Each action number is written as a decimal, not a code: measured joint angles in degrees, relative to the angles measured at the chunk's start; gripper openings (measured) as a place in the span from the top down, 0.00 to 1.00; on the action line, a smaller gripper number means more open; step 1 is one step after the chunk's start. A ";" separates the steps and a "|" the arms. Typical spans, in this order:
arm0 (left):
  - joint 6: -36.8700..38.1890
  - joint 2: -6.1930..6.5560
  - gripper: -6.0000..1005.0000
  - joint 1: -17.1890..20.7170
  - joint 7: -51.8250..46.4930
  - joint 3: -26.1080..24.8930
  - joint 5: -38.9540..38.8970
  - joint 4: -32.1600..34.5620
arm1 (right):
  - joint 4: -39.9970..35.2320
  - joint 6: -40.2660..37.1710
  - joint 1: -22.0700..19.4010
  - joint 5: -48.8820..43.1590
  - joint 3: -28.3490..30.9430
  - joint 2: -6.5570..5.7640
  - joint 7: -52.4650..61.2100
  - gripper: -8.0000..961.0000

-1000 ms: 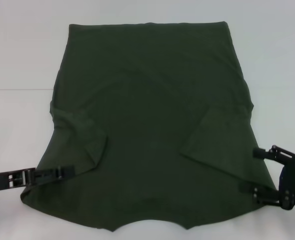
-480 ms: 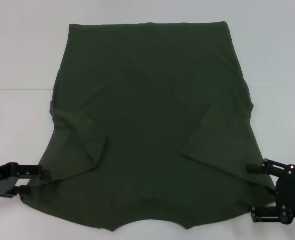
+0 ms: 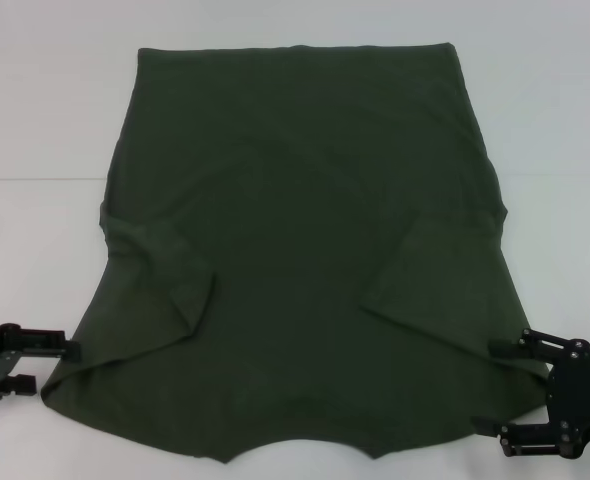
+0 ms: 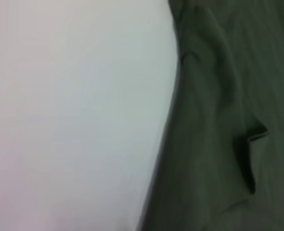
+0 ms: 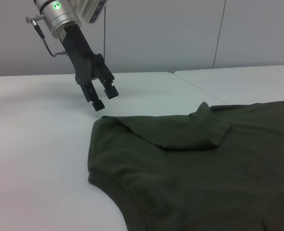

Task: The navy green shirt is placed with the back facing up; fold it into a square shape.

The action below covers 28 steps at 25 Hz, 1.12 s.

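The plain dark olive-green short-sleeved fabric shirt [image 3: 300, 250] is lying flat on the white table [image 3: 45, 110], both sleeves folded inward. The left gripper [image 3: 53, 368] is hovering beside its near-left corner, fingers parted, holding nothing. The right gripper [image 3: 497, 390] is waiting at the near-right corner, likewise spread and empty.

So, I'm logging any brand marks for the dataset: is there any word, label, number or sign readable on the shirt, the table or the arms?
Only a round green lit sign on the left arm's joint: the shirt is plain, the table is bare of print, and neither pincer shows readable marking.
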 joint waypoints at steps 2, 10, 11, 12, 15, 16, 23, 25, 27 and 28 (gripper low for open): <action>-0.61 0.20 0.14 -0.03 -0.86 -0.10 0.48 -0.12 | 0.02 0.14 0.02 0.00 0.00 0.00 -0.01 0.02; -3.41 -0.32 0.14 -0.15 -0.97 0.35 1.24 -1.68 | 0.02 0.55 0.25 0.00 0.00 0.00 -0.05 0.02; -3.67 -0.32 0.14 -0.19 -0.95 0.35 1.30 -1.93 | 0.02 0.63 0.26 0.00 0.00 0.00 -0.03 0.02; -3.78 -0.32 0.14 -0.20 -0.91 0.36 1.33 -2.10 | 0.02 0.69 0.26 0.00 0.00 0.00 0.01 0.02; -4.05 -0.32 0.14 -0.21 -0.77 0.39 1.35 -2.38 | 0.02 0.77 0.26 0.00 0.00 0.03 0.02 0.02; -4.16 -0.32 0.14 -0.20 -0.73 0.39 1.36 -2.40 | 0.02 0.78 0.26 0.00 0.00 0.05 0.01 0.02; -4.57 -0.93 0.14 -0.23 -0.62 0.40 1.36 -2.53 | 0.02 1.16 0.39 0.00 0.00 0.09 0.00 0.02; -4.68 -0.98 0.14 -0.23 -0.62 0.40 1.36 -2.54 | 0.02 1.17 0.41 0.00 0.01 0.09 0.01 0.02; -4.81 -1.18 0.14 -0.23 -0.62 0.39 1.14 -2.56 | 0.02 1.20 0.43 0.01 0.00 0.09 0.04 0.02; -4.81 -1.26 0.14 -0.23 -0.62 0.38 0.98 -2.56 | 0.02 1.22 0.45 0.00 0.01 0.09 0.09 0.02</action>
